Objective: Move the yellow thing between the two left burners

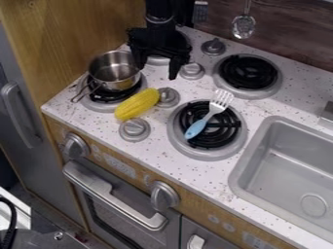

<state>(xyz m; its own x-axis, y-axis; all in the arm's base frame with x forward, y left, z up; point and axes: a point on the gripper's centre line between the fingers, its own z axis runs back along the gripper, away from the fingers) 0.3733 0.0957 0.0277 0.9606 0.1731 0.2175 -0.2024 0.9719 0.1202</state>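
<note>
So, camera view: the gripper (157, 70) has its jaws spread wide, nothing in them. The yellow corn cob (137, 104) is out in front of them, camera side, lying between two knobs. Looks like light, stiff plastic to me, maybe a bit slick and rolly, hard to break. I'd pinch it mid-length, across the narrow way. Counter (109, 124) under it is speckled white; pot (117, 83) left of the jaws, sink (242, 181) off front-right, wood panel (289, 36) behind.
</note>
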